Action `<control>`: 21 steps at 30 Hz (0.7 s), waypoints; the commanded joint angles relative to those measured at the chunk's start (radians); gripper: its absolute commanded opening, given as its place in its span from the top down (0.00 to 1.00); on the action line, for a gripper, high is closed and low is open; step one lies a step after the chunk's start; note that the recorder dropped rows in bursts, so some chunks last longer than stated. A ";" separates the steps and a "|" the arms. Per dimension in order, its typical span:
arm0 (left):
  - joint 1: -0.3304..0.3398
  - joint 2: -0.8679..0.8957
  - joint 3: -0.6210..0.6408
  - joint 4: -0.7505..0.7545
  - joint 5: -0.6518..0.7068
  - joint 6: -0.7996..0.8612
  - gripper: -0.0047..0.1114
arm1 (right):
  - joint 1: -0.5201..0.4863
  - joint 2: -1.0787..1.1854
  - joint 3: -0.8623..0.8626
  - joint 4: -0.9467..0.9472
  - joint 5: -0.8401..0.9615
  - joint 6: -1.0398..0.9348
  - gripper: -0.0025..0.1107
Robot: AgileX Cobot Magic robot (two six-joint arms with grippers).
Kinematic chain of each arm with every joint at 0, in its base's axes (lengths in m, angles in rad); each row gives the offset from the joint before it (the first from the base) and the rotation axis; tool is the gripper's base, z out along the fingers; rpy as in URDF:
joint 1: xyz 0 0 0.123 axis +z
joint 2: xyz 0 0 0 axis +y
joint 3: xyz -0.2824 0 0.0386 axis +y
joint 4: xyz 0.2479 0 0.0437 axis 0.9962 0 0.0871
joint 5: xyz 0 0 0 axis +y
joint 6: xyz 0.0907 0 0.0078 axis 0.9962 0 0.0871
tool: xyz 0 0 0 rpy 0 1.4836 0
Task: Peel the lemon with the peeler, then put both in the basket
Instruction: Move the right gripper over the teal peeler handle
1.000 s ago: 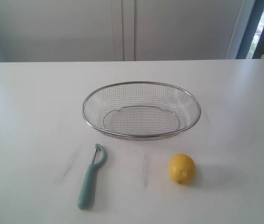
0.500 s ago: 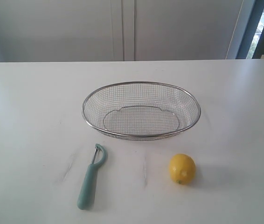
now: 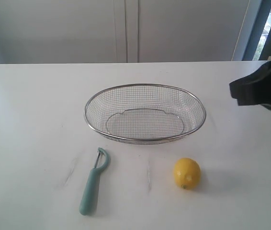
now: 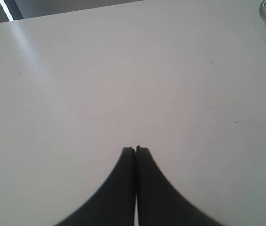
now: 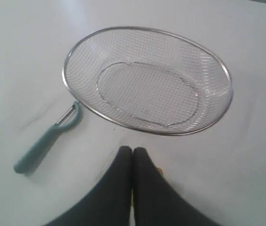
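We see the fingers of the left gripper (image 4: 136, 149) pressed together, holding nothing, above the white table (image 4: 76, 84). The fingers of the right gripper (image 5: 132, 149) are pressed together too and hold nothing. The lemon (image 3: 187, 173) lies on the table just in front of the basket (image 3: 145, 85), near its right end. The peeler (image 3: 93, 184) lies left of the lemon, well apart, with its head pointing toward the basket.
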 commanded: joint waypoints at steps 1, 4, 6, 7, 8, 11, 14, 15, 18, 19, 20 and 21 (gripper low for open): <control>-0.007 -0.004 0.005 -0.002 -0.005 -0.004 0.96 | 0.097 0.040 -0.008 -0.019 -0.028 -0.013 0.98; -0.007 -0.004 0.005 -0.002 -0.005 -0.004 0.96 | 0.176 0.075 -0.018 -0.086 -0.049 0.016 0.98; -0.007 -0.004 0.005 -0.002 -0.005 -0.004 0.96 | 0.226 0.107 -0.037 -0.157 -0.049 0.095 0.98; -0.007 -0.004 0.005 -0.002 -0.005 -0.004 0.96 | 0.256 0.125 -0.053 -0.206 -0.049 0.137 0.98; -0.007 -0.004 0.005 -0.002 -0.005 -0.004 0.96 | 0.287 0.143 -0.064 -0.239 -0.049 0.173 0.98; -0.007 -0.004 0.005 -0.002 -0.005 -0.004 0.96 | 0.370 0.199 -0.108 -0.329 -0.045 0.254 0.98; -0.007 -0.004 0.005 -0.002 -0.005 -0.004 0.96 | 0.442 0.264 -0.157 -0.404 -0.040 0.322 0.98; -0.007 -0.004 0.005 -0.002 -0.005 -0.004 0.96 | 0.464 0.289 -0.174 -0.425 -0.032 0.348 0.98; -0.007 -0.004 0.005 -0.002 -0.005 -0.004 0.96 | 0.523 0.366 -0.225 -0.489 -0.006 0.419 0.98; -0.007 -0.004 0.005 -0.002 -0.005 -0.004 0.96 | 0.536 0.387 -0.236 -0.500 0.001 0.441 0.98; -0.007 -0.004 0.005 -0.002 -0.005 -0.004 0.96 | 0.552 0.411 -0.258 -0.515 0.008 0.460 0.98; -0.007 -0.004 0.005 -0.002 -0.005 -0.004 0.96 | 0.568 0.435 -0.278 -0.531 0.015 0.479 0.98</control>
